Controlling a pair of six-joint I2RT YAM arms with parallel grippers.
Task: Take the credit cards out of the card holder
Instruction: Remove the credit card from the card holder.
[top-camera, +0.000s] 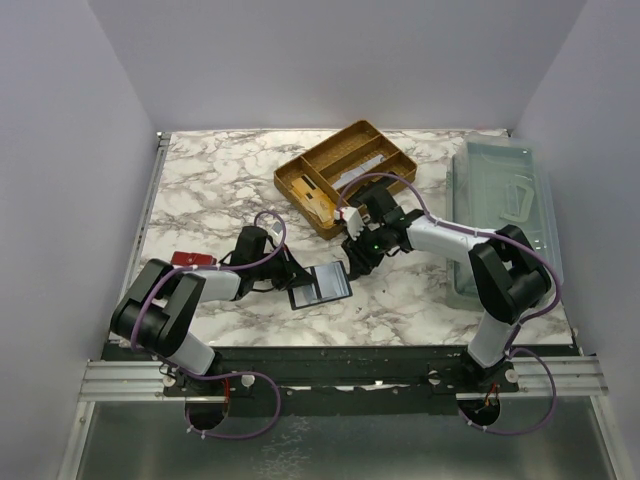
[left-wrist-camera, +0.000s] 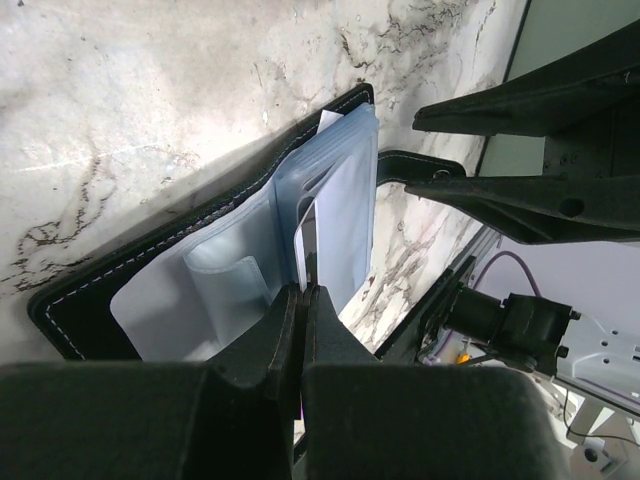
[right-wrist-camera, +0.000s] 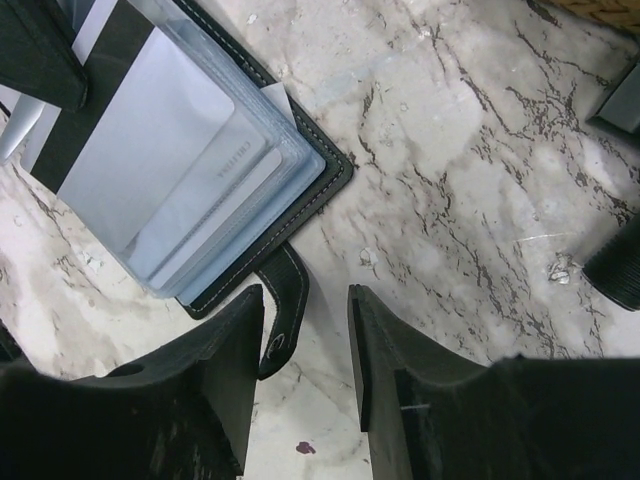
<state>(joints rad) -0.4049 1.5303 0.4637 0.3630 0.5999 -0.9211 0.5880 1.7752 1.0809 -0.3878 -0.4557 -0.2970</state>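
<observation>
The black card holder (top-camera: 322, 287) lies open on the marble table, white stitching along its edge (right-wrist-camera: 325, 185). Pale grey-blue credit cards (right-wrist-camera: 165, 150) sit inside its clear sleeves (left-wrist-camera: 345, 200). My left gripper (left-wrist-camera: 303, 292) is shut on the near edge of a sleeve, at the holder's left side (top-camera: 292, 283). My right gripper (right-wrist-camera: 305, 292) stands open just off the holder's right corner (top-camera: 354, 265). Only the holder's strap (right-wrist-camera: 285, 320) lies between its fingers, and they are not closed on it. The right fingers (left-wrist-camera: 500, 110) show beyond the holder in the left wrist view.
A tan compartment tray (top-camera: 345, 175) stands behind the right gripper. A clear plastic bin (top-camera: 505, 205) fills the right edge of the table. A small red object (top-camera: 190, 260) lies beside the left arm. The table's front edge runs close in front of the holder.
</observation>
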